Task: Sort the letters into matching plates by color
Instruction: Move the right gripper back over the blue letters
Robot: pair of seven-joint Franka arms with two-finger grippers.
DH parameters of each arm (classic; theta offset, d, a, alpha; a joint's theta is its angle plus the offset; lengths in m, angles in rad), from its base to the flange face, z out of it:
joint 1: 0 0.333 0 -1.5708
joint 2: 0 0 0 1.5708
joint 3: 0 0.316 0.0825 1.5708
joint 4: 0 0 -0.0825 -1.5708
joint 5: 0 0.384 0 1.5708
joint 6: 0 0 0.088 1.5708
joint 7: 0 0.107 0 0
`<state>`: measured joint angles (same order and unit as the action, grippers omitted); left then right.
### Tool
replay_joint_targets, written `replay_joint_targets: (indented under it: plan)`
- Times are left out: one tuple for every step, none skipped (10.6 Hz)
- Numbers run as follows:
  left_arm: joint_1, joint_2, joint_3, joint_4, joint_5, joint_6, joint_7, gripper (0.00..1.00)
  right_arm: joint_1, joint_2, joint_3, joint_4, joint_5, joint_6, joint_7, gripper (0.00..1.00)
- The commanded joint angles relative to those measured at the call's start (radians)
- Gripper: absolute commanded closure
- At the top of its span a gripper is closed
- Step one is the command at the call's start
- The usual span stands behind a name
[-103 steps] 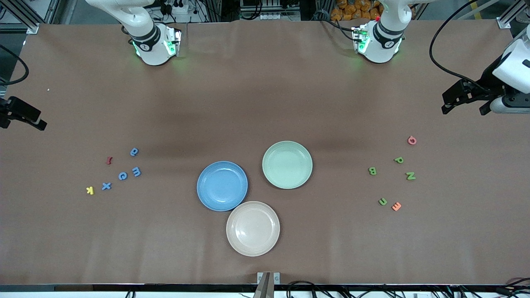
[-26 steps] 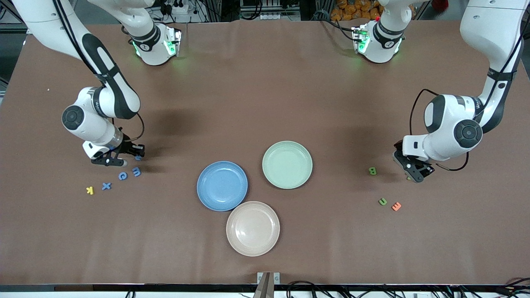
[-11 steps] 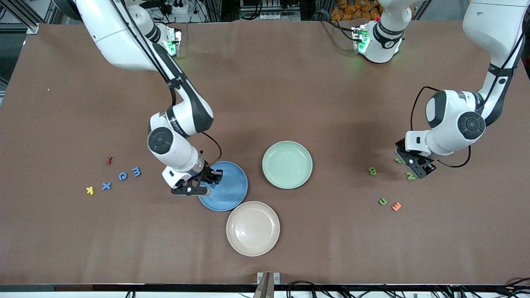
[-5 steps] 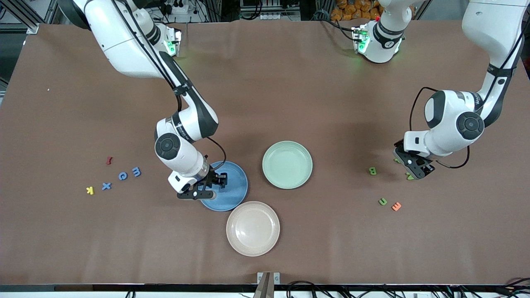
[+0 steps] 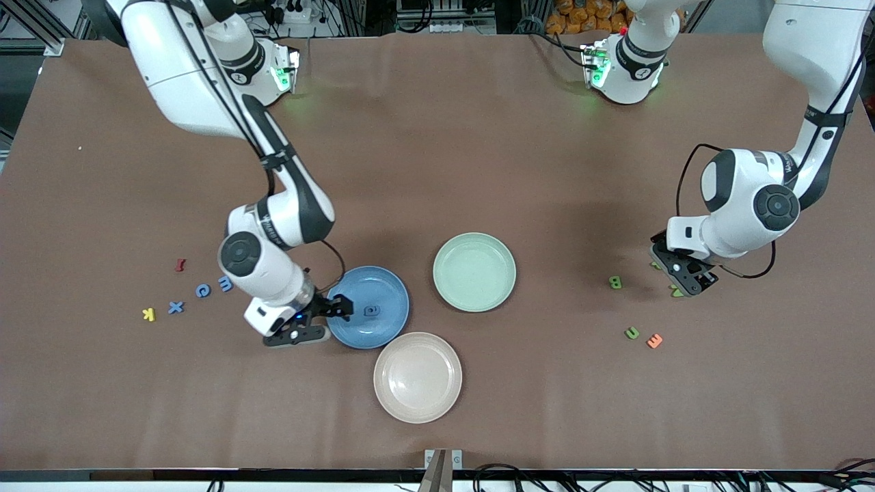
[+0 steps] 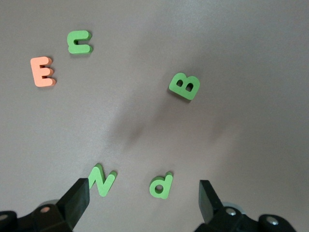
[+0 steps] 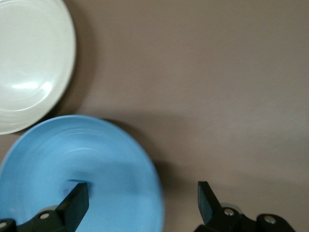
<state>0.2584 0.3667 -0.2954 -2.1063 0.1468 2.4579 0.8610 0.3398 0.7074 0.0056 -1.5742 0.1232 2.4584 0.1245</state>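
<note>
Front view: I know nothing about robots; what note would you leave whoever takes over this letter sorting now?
Right gripper: fingers open, empty, over the bright blue round plate's rim.
Left gripper: fingers open, empty, over two small green foam letters.
Done: one small blue foam letter lies in the blue plate.
Left: three blue letters toward the right arm's end, four green letters toward the left arm's end; pale mint green round plate holds none.

Readable shapes: green letters B (image 6: 184, 86), N (image 6: 102, 179), P (image 6: 161, 185); orange E (image 6: 42, 71); blue X (image 5: 176, 307); yellow K (image 5: 148, 314).
</note>
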Motion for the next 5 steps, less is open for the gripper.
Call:
replay_joint_targets:
  plan:
    - [0.001,-0.003,-0.002,0.006,-0.016,0.004,0.024,0.00,-0.096,-0.034,-0.007,-0.021,0.013,-0.029,-0.260,0.00]
    - [0.001,0.003,-0.002,0.008,-0.016,0.004,0.026,0.00,-0.120,-0.036,-0.009,-0.033,0.013,-0.036,-0.343,0.00]
    - [0.001,0.003,-0.004,0.008,-0.016,0.004,0.026,0.00,-0.137,-0.048,-0.021,-0.056,0.012,-0.044,-0.430,0.00]
    - [0.001,0.003,-0.004,0.008,-0.016,0.004,0.026,0.00,-0.145,-0.054,-0.039,-0.082,0.013,-0.047,-0.522,0.00]
    - [0.001,0.003,-0.002,0.008,-0.016,0.004,0.027,0.00,-0.166,-0.072,-0.039,-0.114,0.013,-0.049,-0.598,0.00]
